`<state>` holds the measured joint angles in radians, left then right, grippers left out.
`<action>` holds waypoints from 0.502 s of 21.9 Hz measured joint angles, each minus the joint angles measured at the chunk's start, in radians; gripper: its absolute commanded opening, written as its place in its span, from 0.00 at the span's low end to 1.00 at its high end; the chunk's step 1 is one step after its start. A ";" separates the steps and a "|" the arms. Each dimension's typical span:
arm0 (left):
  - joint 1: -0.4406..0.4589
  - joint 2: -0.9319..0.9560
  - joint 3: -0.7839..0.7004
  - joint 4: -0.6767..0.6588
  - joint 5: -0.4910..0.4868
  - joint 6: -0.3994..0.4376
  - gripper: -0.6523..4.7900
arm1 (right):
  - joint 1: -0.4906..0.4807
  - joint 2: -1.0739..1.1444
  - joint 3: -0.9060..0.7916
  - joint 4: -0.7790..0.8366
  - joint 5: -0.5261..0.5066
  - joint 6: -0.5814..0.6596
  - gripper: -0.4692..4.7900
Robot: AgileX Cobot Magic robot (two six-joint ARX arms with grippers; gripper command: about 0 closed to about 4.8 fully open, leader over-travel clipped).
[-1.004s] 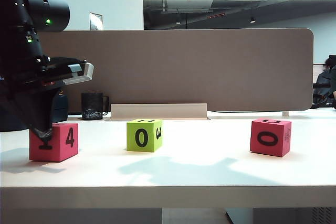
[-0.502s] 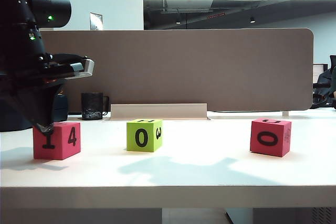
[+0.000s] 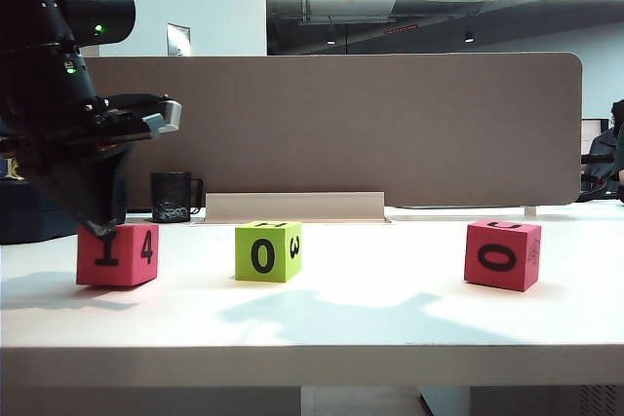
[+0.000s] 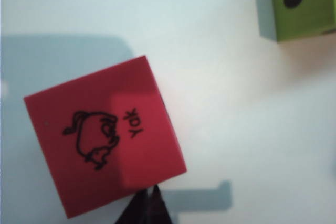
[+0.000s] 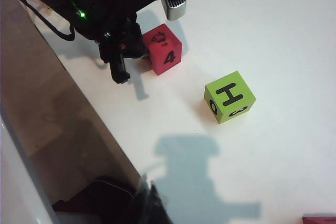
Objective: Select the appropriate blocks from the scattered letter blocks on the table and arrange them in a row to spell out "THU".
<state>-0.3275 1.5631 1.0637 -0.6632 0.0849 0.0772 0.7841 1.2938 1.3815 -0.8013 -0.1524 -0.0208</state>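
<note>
Three letter blocks stand on the white table (image 3: 390, 309). The left pinkish-red block (image 3: 119, 255) shows a "4" on one side and an animal drawing on top (image 4: 102, 135). The lime-green block (image 3: 267, 251) has an "H" on top (image 5: 229, 97). Another pinkish-red block (image 3: 502, 254) stands far right. My left gripper (image 3: 100, 231) is shut, its tips pinching the left red block's upper edge. My right gripper (image 5: 149, 198) is shut and empty, high above the table; it is out of the exterior view.
A beige partition (image 3: 331, 124) runs along the table's back edge, with a low ledge (image 3: 294, 207) and a black mug (image 3: 173, 197) in front of it. The thick front edge (image 3: 312, 362) is near the camera.
The left red block has slid right toward the green block and turned slightly, with the shut left gripper moving right while pinching it. The other blocks have not moved.
</note>
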 measured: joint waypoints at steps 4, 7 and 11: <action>0.000 0.002 0.057 0.024 -0.053 0.001 0.11 | 0.000 0.002 0.000 0.000 0.000 0.000 0.08; 0.000 0.001 0.106 0.040 -0.063 0.018 0.11 | 0.000 0.002 0.000 0.000 0.000 0.000 0.08; 0.000 0.001 0.139 0.053 -0.063 0.023 0.11 | 0.000 0.002 0.000 -0.001 0.000 0.000 0.08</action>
<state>-0.3275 1.5642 1.2026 -0.6106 0.0219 0.1005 0.7841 1.2953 1.3811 -0.8021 -0.1520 -0.0208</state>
